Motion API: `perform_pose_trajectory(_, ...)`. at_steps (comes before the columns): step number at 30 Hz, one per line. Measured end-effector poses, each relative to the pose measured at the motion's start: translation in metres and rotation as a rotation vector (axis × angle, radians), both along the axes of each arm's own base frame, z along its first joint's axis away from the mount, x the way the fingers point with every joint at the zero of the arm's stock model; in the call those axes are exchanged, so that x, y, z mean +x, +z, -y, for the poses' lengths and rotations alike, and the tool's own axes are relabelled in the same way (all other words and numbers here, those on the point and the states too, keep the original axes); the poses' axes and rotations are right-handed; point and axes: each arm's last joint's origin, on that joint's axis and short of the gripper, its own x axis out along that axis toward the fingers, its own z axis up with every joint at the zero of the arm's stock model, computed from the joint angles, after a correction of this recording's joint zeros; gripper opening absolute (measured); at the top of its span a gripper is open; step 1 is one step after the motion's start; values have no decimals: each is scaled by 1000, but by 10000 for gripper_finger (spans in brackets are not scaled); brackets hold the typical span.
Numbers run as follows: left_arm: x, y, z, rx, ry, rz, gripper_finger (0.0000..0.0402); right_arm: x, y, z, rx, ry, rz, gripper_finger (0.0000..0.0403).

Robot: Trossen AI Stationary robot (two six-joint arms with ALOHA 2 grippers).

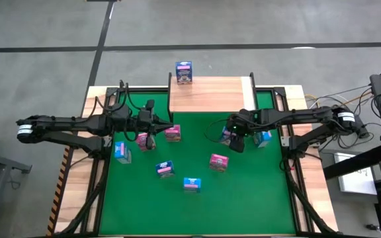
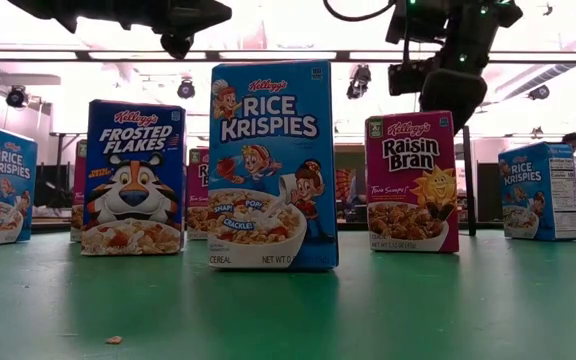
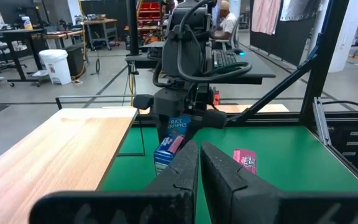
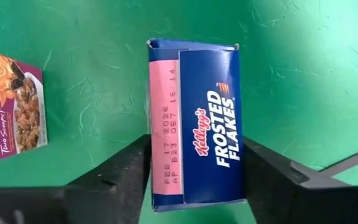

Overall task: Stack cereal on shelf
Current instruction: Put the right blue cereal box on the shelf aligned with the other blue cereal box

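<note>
Small cereal boxes stand scattered on the green table (image 1: 243, 192): Rice Krispies (image 2: 271, 165), Frosted Flakes (image 2: 133, 178), Raisin Bran (image 2: 412, 180) and others. One more box (image 1: 184, 71) is at the far edge of the light-wood shelf (image 1: 210, 96). My right gripper (image 1: 232, 140) is right of the table's middle, closing on a dark blue Frosted Flakes box (image 4: 196, 121). My left gripper (image 1: 152, 132) hovers above a pink box (image 1: 142, 140) left of the middle. Its fingers (image 3: 185, 165) are shut and hold nothing. My right gripper has the Frosted Flakes box between its two fingers, one at each broad face just below the top flap (image 4: 194, 186). The fingers (image 4: 126, 180) come from above, pointing down. The box's bottom is hidden, so I cannot tell whether it is lifted.
A light blue box (image 1: 263, 137) stands close on the right of my right gripper, and the Raisin Bran box (image 1: 218, 162) is just in front of it. Black frame rails (image 1: 290, 158) border the table. Bare wood shows on the shelf (image 3: 55, 149).
</note>
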Motion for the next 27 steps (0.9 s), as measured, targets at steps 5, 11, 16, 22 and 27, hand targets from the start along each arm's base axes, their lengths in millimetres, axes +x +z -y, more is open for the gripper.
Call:
perform_pose_trajectory(5, 0, 0, 0, 0, 0, -3, 0, -2, 3, 0, 10, -5, 15, 170)
perform_pose_trajectory(11, 0, 0, 0, -1, 0, -5, 0, -3, 7, -1, 25, -3, 22, 157)
perform_pose_trajectory(16, 0, -1, 0, -1, 0, -6, 0, -1, 34, -2, 59, 7, 26, 161)
perform_pose_trajectory(22, 0, -1, 0, -1, 0, -6, 0, 0, 90, -2, 41, 27, 88, 163)
perform_pose_trajectory(27, 0, -1, 0, -1, 0, -7, 0, 5, 133, 1, -42, 111, 240, 164)
